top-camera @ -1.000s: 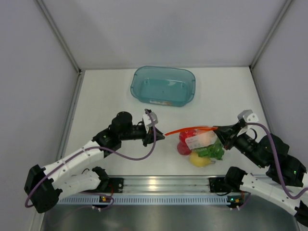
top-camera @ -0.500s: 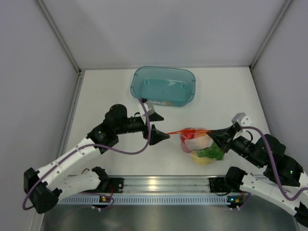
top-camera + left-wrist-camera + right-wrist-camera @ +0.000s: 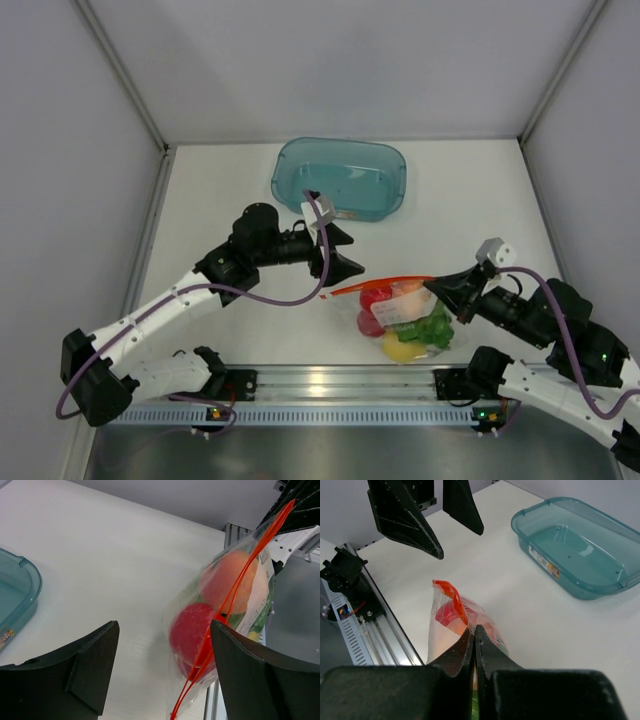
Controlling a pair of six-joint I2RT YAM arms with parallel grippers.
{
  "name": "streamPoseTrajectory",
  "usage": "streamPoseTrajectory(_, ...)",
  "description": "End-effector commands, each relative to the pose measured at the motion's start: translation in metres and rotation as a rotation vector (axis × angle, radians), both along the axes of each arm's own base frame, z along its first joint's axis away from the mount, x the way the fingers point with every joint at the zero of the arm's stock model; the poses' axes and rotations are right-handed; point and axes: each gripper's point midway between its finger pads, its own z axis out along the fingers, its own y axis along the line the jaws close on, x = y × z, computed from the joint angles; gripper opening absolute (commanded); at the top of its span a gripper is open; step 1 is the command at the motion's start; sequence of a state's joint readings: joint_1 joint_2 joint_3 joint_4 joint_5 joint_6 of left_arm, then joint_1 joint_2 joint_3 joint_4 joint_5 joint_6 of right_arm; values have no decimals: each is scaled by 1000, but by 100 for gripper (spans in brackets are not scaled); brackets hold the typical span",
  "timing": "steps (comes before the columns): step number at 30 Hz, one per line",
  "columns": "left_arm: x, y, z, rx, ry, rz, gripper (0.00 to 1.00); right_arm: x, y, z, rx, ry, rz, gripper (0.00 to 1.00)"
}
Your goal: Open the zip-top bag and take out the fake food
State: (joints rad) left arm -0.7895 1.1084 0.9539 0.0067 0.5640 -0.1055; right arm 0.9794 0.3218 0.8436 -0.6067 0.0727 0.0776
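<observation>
The zip-top bag (image 3: 398,315) hangs over the table near the front rail, with its orange zip strip (image 3: 241,578) running up to my right gripper (image 3: 436,287). That gripper (image 3: 475,629) is shut on the bag's right top corner. Fake food shows through the plastic: a red round piece (image 3: 192,630), a peach (image 3: 229,576), green lettuce (image 3: 432,328) and a yellow fruit (image 3: 399,347). My left gripper (image 3: 354,256) is open, left of the bag and apart from it. In the left wrist view its fingers (image 3: 82,667) frame the strip's free end, and the two orange tracks lie slightly apart there.
A teal plastic bin (image 3: 340,178) stands at the back centre, just behind my left gripper. It shows again in the wrist views as the teal bin (image 3: 575,545) and its rim (image 3: 17,597). An aluminium rail (image 3: 330,380) runs along the near table edge, under the bag.
My left gripper has let go of the zip strip's left end, opened, and drawn back toward the bin. The bag now hangs from the right gripper alone, slightly lower.
</observation>
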Motion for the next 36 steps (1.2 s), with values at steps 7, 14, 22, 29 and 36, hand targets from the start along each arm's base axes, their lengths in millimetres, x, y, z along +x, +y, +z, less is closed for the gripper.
streamPoseTrajectory(7,-4,-8,11,-37,-48,-39,78,-2,13,32,104,-71,50,0)
streamPoseTrajectory(14,-8,-17,-3,-12,-14,-85,77,1,14,32,105,-76,40,0)
streamPoseTrajectory(22,-18,-24,-21,13,17,-129,77,2,16,30,103,-75,41,0)
streamPoseTrajectory(29,-21,-31,-33,36,33,-151,65,4,16,29,103,-75,32,0)
streamPoseTrajectory(36,-25,-38,-40,53,39,-173,10,10,15,27,111,-68,0,0)
